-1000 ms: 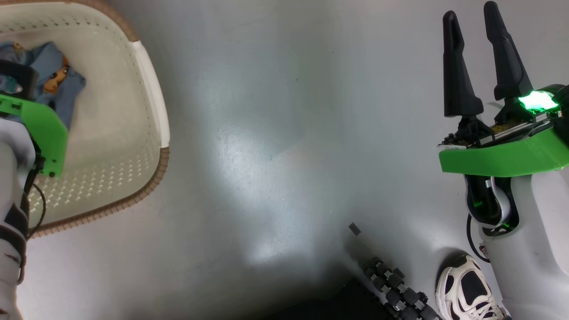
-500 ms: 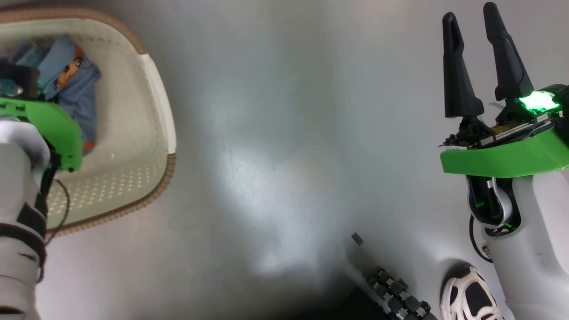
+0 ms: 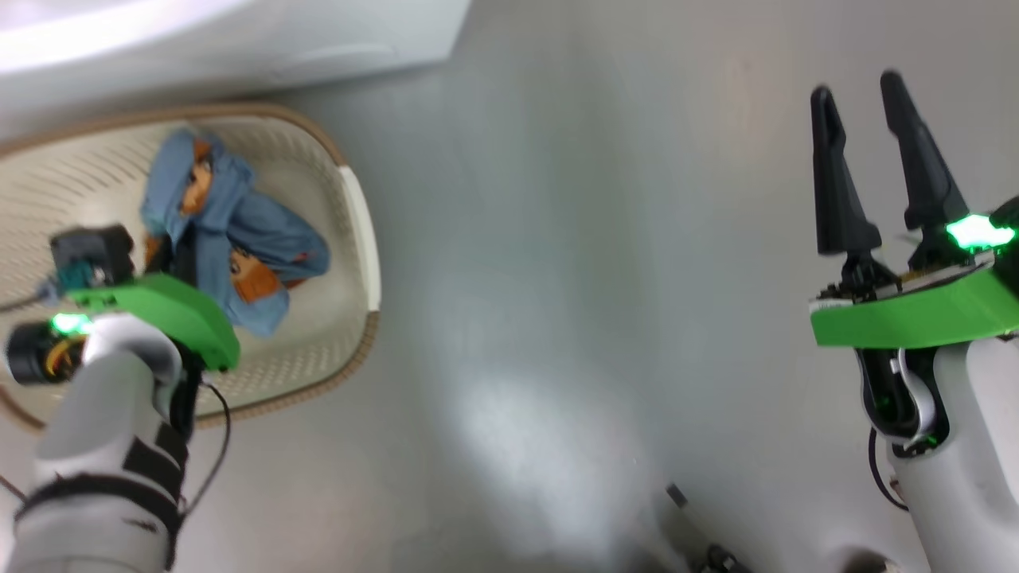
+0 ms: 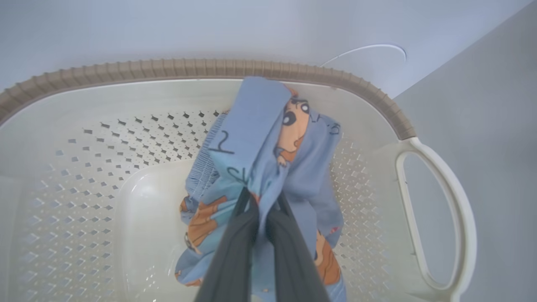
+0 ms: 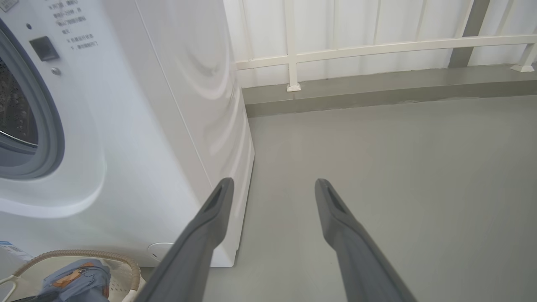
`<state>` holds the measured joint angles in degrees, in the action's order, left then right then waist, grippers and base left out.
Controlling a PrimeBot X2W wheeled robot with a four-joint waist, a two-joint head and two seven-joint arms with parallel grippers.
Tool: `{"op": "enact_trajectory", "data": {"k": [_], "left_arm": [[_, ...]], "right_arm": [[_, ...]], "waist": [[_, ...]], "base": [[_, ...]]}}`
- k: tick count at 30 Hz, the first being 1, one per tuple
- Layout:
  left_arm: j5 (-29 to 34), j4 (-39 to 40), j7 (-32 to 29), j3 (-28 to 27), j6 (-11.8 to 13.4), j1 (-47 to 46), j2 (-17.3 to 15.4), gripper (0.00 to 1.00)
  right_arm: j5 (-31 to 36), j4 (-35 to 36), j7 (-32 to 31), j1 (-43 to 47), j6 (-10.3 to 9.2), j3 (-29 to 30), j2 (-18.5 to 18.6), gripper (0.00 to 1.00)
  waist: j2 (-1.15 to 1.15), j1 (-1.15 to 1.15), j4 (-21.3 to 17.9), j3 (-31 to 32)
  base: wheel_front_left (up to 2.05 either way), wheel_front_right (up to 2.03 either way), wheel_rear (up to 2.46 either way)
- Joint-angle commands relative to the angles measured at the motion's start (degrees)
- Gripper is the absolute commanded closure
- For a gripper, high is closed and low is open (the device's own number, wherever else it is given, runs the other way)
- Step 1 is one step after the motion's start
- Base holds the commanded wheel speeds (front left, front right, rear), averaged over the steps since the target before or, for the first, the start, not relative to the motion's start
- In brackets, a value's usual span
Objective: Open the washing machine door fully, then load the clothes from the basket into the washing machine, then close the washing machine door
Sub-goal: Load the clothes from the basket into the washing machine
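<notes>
The cream basket [image 3: 362, 239] stands on the floor just in front of the white washing machine [image 3: 239, 32]. In the left wrist view my left gripper [image 4: 262, 201] is shut on the light-blue clothes [image 4: 260, 138], which hang bunched from its fingers above the basket floor [image 4: 138, 197]. The clothes [image 3: 239, 231] lie past my left wrist in the head view. My right gripper [image 3: 856, 83] stands open and empty over bare floor, far right. In the right wrist view the right gripper [image 5: 273, 182] points past the washing machine [image 5: 147, 105], whose drum opening [image 5: 25, 109] shows uncovered. The washing machine door is out of view.
Grey floor [image 3: 557, 278] spreads between the basket and my right arm. A white railing [image 5: 377, 46] on a low curb runs behind the machine. The basket [image 5: 84, 253] sits at the machine's lower front corner. A small dark object [image 3: 677, 495] lies near the head view's bottom edge.
The head camera has tilted, bringing the machine's base into view. My left gripper has closed on the clothes and raised them off the basket floor. The right gripper stays open.
</notes>
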<state>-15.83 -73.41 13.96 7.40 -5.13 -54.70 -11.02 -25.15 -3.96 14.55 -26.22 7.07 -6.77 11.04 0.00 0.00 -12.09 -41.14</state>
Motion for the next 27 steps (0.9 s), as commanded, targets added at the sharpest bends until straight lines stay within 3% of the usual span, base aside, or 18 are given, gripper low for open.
{"op": "enact_trajectory", "data": {"k": [1,13,27], "left_arm": [[-0.65,1.20,0.73,-1.19,-0.34,2.78,-1.56,1.00],[-1.08,19.96,1.03,-5.41,-1.07,18.47,1.64,1.00],[2.49,40.27,1.03,-11.13,-1.55,32.15,3.86,1.00]], "right_arm": [[0.04,0.86,0.45,2.57,0.42,-0.40,0.86,0.00],[0.49,-1.00,0.45,8.89,0.42,-0.05,2.99,0.00],[0.67,-2.48,0.45,14.46,0.42,0.62,3.35,0.00]], "waist": [[0.00,0.00,3.33,6.23],[0.00,0.00,7.26,18.08],[0.00,0.00,8.38,26.69]], "base": [[0.00,0.00,0.00],[0.00,0.00,0.00],[0.00,0.00,0.00]]}}
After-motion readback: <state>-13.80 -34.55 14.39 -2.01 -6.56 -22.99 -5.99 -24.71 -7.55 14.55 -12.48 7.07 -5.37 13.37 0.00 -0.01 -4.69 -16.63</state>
